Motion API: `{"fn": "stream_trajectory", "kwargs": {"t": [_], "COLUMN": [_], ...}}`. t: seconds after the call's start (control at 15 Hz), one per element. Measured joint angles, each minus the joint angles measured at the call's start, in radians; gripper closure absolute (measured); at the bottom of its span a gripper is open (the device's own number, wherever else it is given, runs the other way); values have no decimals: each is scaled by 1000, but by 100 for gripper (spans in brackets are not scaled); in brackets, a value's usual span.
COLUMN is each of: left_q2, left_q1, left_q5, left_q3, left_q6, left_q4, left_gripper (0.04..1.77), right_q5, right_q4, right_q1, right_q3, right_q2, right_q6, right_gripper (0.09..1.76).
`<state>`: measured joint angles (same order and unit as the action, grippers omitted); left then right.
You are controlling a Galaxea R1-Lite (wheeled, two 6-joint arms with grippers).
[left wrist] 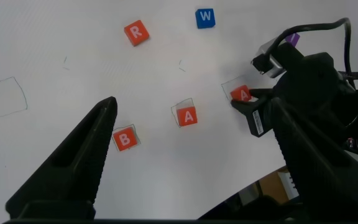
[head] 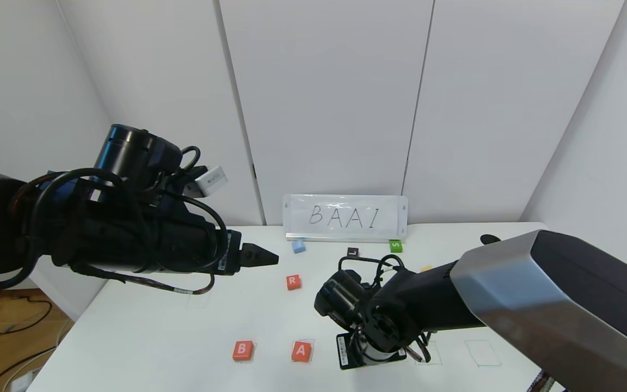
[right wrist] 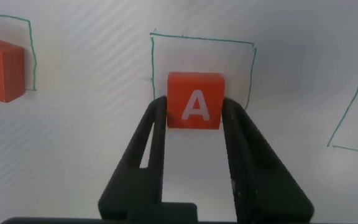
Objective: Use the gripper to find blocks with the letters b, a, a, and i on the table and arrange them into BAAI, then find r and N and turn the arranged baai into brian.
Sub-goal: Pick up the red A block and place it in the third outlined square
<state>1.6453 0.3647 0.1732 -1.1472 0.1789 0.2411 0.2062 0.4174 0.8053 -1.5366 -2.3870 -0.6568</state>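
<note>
On the white table [head: 155, 337] near the front edge, the orange-red B block [head: 243, 350] and an A block [head: 301, 351] sit side by side in pen-drawn squares. My right gripper [right wrist: 194, 109] is down at the table with both fingers against the sides of a second A block [right wrist: 194, 102], which rests inside the following square. The R block [head: 293, 282] lies farther back. A purple corner [left wrist: 293, 39] shows past the right wrist, its letter hidden. No N block shows. My left gripper [head: 270, 257] hovers open, high over the table's left part.
A white sign reading BAAI [head: 345, 218] stands at the back edge. Near it lie a blue block [head: 298, 246], a dark block [head: 352, 251] and a green block [head: 395, 246]. An empty drawn square [head: 482, 353] lies right of my right gripper.
</note>
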Motion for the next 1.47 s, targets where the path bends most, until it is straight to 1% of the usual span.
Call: {"fn": "stream_trajectory", "kwargs": {"t": [0.13, 0.27, 0.4, 0.53, 0.93, 1.13, 1.47], "left_q2": [0, 0, 0, 0, 0, 0, -3], "left_q1": [0, 0, 0, 0, 0, 0, 0], "left_q5": [0, 0, 0, 0, 0, 0, 0], "left_q3": [0, 0, 0, 0, 0, 0, 0], "left_q6": [0, 0, 0, 0, 0, 1, 0], "left_q4": [0, 0, 0, 0, 0, 0, 0], "left_gripper": [9, 9, 9, 9, 9, 9, 9], "right_q5": [-1, -1, 0, 0, 3, 22, 40], "right_q4": [-1, -1, -1, -1, 3, 16, 60], "right_q1": [2, 3, 3, 3, -6, -23, -80], "right_q3": [0, -1, -2, -2, -4, -6, -23], "right_q2": [0, -1, -1, -1, 14, 39, 77], "right_q6": [0, 0, 0, 1, 3, 7, -6], "right_gripper": [90, 73, 59, 49, 30, 25, 20]}}
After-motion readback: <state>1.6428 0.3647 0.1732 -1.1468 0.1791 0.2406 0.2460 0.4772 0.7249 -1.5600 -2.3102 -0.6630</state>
